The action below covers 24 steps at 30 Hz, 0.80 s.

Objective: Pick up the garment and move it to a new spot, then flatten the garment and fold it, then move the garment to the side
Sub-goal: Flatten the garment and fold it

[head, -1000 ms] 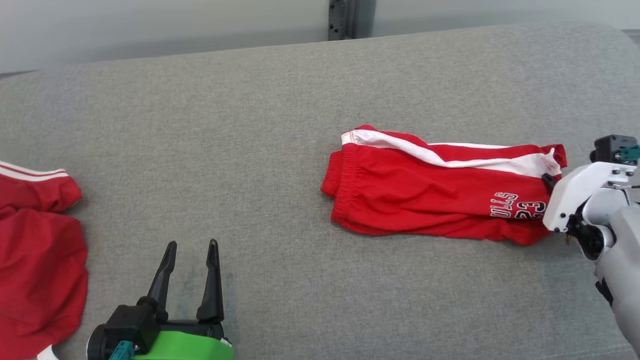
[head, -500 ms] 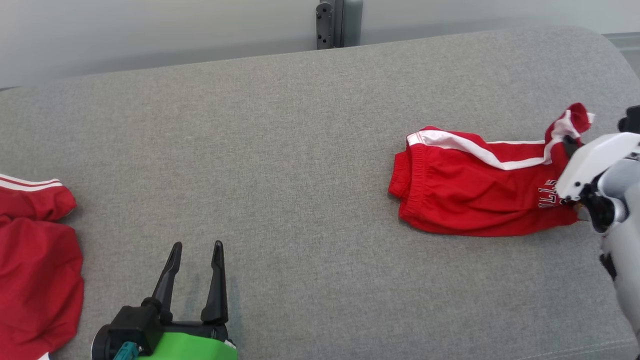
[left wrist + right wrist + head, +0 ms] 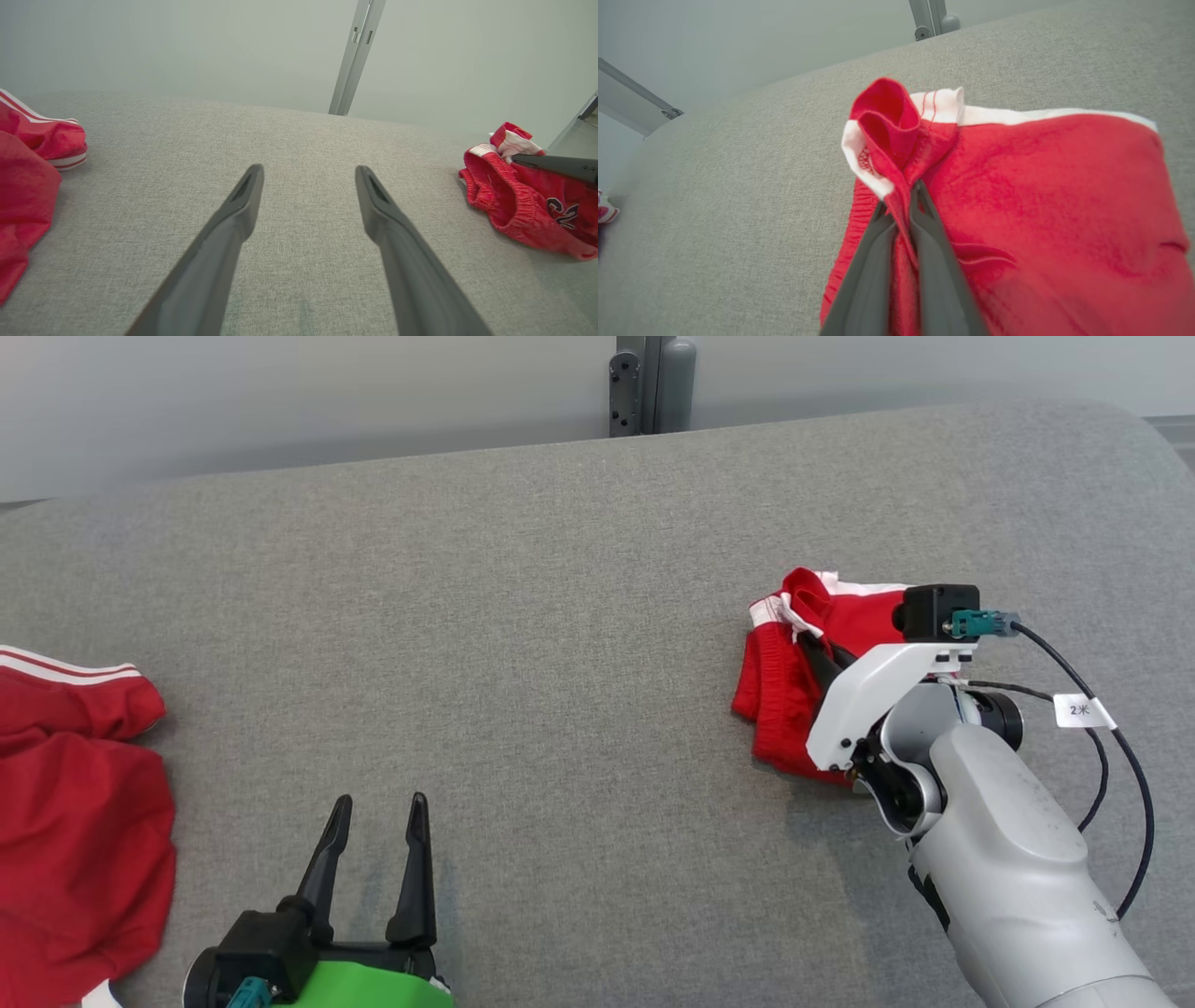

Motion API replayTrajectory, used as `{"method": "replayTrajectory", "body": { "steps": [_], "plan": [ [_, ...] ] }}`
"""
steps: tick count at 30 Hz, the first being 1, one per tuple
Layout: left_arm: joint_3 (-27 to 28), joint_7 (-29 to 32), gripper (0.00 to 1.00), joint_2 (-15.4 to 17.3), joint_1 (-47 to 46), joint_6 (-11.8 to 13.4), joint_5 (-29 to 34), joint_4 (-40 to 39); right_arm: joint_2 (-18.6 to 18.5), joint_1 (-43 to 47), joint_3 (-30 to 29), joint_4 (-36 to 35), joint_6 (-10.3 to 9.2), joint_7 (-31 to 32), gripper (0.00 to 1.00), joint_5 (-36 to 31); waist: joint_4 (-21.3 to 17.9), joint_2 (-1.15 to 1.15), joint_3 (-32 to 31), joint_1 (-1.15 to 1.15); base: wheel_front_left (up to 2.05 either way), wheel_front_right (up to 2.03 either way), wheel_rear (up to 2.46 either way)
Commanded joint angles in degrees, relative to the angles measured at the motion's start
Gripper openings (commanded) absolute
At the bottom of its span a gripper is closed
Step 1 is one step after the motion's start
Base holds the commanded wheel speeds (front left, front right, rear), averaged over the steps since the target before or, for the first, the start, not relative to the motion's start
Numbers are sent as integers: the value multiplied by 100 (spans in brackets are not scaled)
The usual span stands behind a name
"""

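The garment [image 3: 780, 700] is a pair of red shorts with a white side stripe, lying on the grey padded surface at the right. It is doubled over on itself, with its hem end brought above the elastic waistband. My right gripper [image 3: 814, 651] is shut on that bunched hem. The right wrist view shows the two fingers pinching a red and white fold [image 3: 901, 200], with the garment [image 3: 1041, 186] spread beneath. My left gripper [image 3: 378, 803] stands open over bare fabric at the lower left, far from the garment [image 3: 518, 205], with nothing between its fingers [image 3: 308, 175].
A second red garment [image 3: 75, 803] with white stripes lies at the far left edge, seen too in the left wrist view [image 3: 23, 177]. A metal post [image 3: 649, 383] stands behind the grey surface [image 3: 523, 616]. A cable with a tag [image 3: 1083, 711] loops beside my right wrist.
My right gripper has carried the hem end up and leftward over the shorts to the waistband, doubling the garment over. The head view shifted a little. The left gripper stayed put.
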Motion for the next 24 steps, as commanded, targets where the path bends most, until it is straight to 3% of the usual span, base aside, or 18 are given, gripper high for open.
{"method": "replayTrajectory", "body": {
  "steps": [1,6,16,17,19,24],
  "plan": [
    [-13,-1,100,12,22,20,26,10,-13,98,-37,-116,-4,57,0,23,36,0,-6,0,0,0,0],
    [-66,-1,100,12,42,38,-19,45,46,129,-117,-119,-3,-8,0,-202,118,0,23,0,0,0,0],
    [-105,-1,100,11,38,71,-73,109,55,182,553,-41,-2,-87,0,366,185,0,-103,0,0,0,0],
    [-106,-1,100,11,45,71,-72,115,54,176,592,1,-2,-110,18,393,186,0,-118,0,0,0,0],
    [-115,-1,100,11,50,73,-82,125,55,182,702,69,-2,-145,97,469,192,0,-147,0,0,0,0],
    [-91,-1,100,11,135,83,-95,142,43,205,884,145,-2,-491,100,607,169,0,-255,0,0,0,0]
  ]
}}
